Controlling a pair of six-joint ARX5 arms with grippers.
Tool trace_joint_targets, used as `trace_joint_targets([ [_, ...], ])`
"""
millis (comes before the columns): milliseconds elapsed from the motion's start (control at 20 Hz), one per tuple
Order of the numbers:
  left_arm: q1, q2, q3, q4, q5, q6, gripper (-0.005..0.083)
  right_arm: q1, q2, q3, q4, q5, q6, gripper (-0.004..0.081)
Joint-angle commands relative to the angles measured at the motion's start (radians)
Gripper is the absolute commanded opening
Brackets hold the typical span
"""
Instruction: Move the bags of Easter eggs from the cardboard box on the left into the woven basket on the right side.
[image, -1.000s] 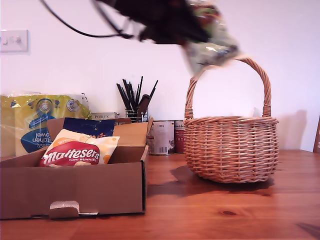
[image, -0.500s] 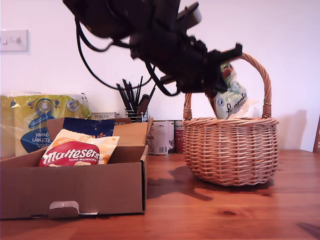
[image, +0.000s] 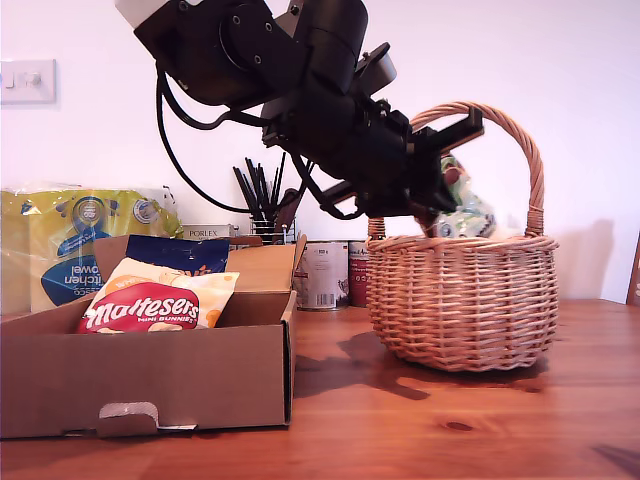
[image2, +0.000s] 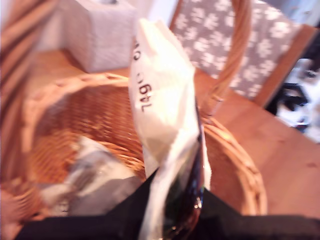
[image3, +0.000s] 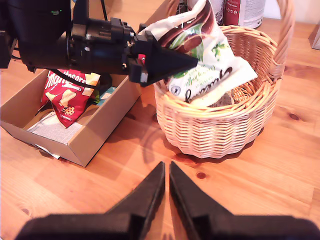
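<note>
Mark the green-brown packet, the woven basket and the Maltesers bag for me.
green-brown packet (image3: 207, 60): second wrist view, its printed face.
woven basket (image: 462, 300): exterior view, its front wall.
Maltesers bag (image: 145, 305): exterior view, the red logo panel.

Tan woven basket (image: 462, 300), red-and-cream Maltesers bag (image: 155, 298)

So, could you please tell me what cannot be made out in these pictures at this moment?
- Inside of the woven basket: the exterior view shows only its wall.
- The grey packet in the basket: blurred in the first wrist view, brand unreadable.
- The blue packet in the cardboard box: mostly hidden behind the Maltesers bag.
- The green-brown bag: its printed name is creased and partly unreadable in the second wrist view.
</note>
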Motion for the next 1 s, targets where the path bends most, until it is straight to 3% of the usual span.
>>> trace_joint_targets([
  [0,-0.008,0.024,0.005,0.012,0.016,-0.018,0.0045,0.005,0.0,0.011,0.006,0.0,-0.004,-0.0013],
  [150,-0.016,0.024,0.005,0.016,-0.023,-0.016,0.0304,0.005,0.0,0.011,0.006,0.0,-0.003,-0.0013],
  [200,-0.016,0.024,0.005,0.016,-0.039,-0.014,0.0345,0.005,0.0,0.011,0.006,0.0,-0.003,-0.0013],
  [450,-0.006,0.021,0.006,0.013,-0.064,0.043,0.0344,0.005,0.0,0.011,0.006,-0.005,-0.003,-0.0013],
  [550,-0.006,0.006,0.006,0.004,-0.062,0.059,0.0313,0.005,0.0,0.011,0.006,-0.004,-0.003,-0.0013],
  [850,-0.005,-0.14,0.006,-0.138,-0.045,0.123,0.0014,0.005,0.0,0.011,0.006,-0.003,-0.007,-0.0013],
  [950,-0.004,-0.204,0.006,-0.213,-0.045,0.172,-0.002,0.005,0.0,0.011,0.006,-0.003,-0.011,-0.0013],
])
